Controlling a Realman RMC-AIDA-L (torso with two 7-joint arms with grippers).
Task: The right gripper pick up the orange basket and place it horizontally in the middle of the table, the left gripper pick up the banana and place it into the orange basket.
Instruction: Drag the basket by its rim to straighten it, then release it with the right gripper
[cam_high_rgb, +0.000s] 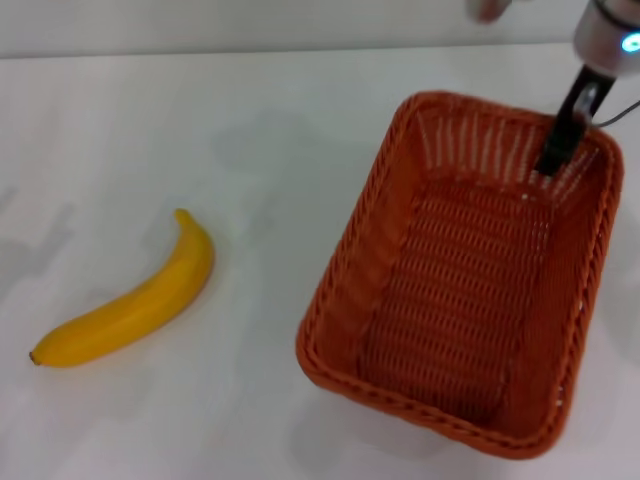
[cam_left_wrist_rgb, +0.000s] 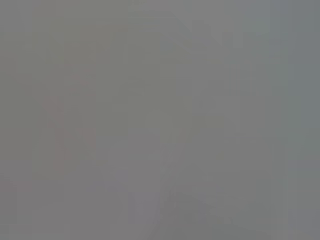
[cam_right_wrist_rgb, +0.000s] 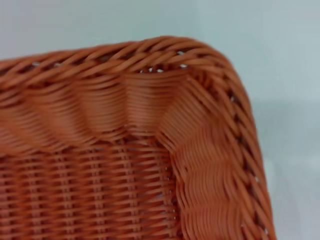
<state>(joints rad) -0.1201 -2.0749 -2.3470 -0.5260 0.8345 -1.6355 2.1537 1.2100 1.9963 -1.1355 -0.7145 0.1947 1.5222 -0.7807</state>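
The orange basket (cam_high_rgb: 455, 300) stands empty on the right side of the white table (cam_high_rgb: 250, 120), its long side running away from me and slightly skewed. My right gripper (cam_high_rgb: 560, 145) reaches down from the far right onto the basket's far wall, just inside the rim near the far right corner. The right wrist view shows that braided corner of the basket (cam_right_wrist_rgb: 150, 125) close up, with table (cam_right_wrist_rgb: 285, 60) beyond it. The banana (cam_high_rgb: 135, 300) lies flat on the table at the left, well apart from the basket, dark tip toward me. The left gripper is out of view; the left wrist view is plain grey.
Bare white tabletop lies between the banana and the basket and across the far left. The table's far edge meets a pale wall at the back. The basket's near right corner comes close to the front right of the view.
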